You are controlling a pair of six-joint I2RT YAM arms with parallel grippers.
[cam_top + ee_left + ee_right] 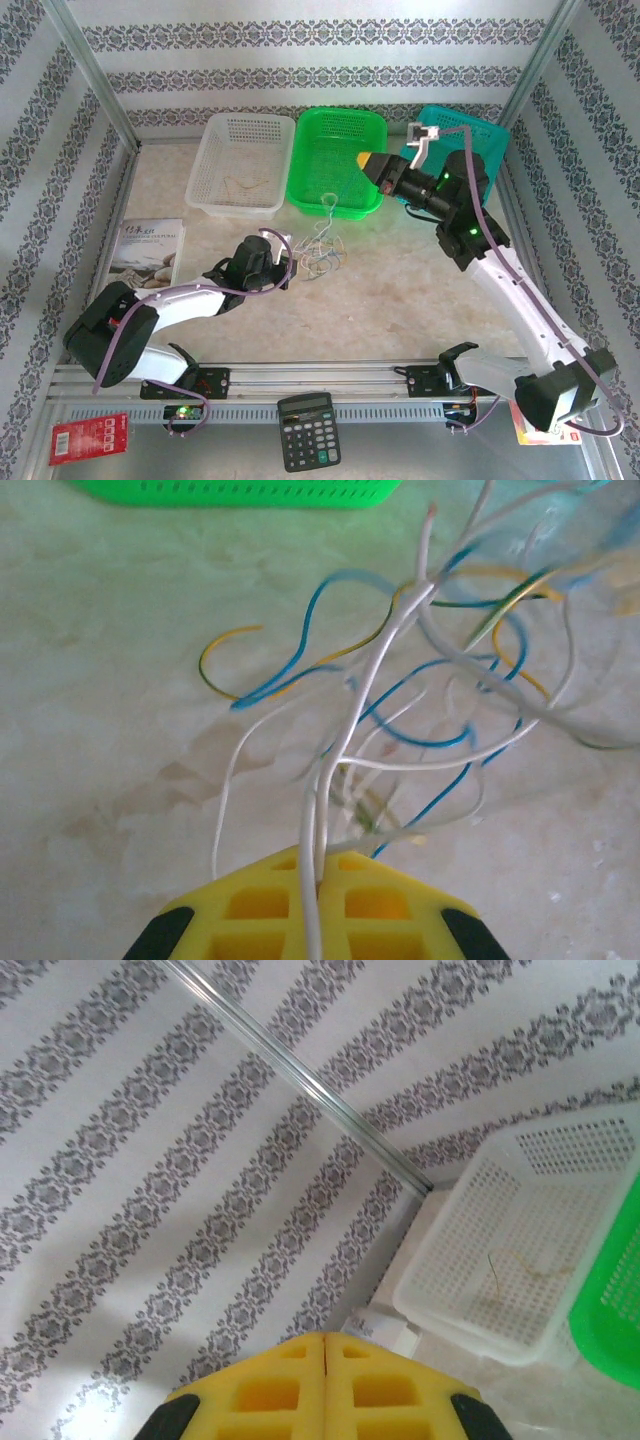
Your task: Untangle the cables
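Observation:
The cables (320, 255) lie in a loose tangle of white, blue and yellow-green strands on the table, just in front of the green basket (335, 160). My left gripper (290, 262) sits at the tangle's left edge. In the left wrist view its yellow jaws are shut on two white strands (318, 820), and the rest of the cables (440, 690) fan out beyond them. One strand rises to the green basket's front rim (328, 203). My right gripper (368, 160) hovers high over the green basket, its yellow jaws pressed together (325, 1345) with nothing visible between them.
A white basket (240, 160) at the back left holds one tan strand (520, 1265). A teal basket (490, 135) stands behind the right arm. A booklet (148, 250) lies at the left; a calculator (306, 430) and a red card (88, 438) sit on the near rail.

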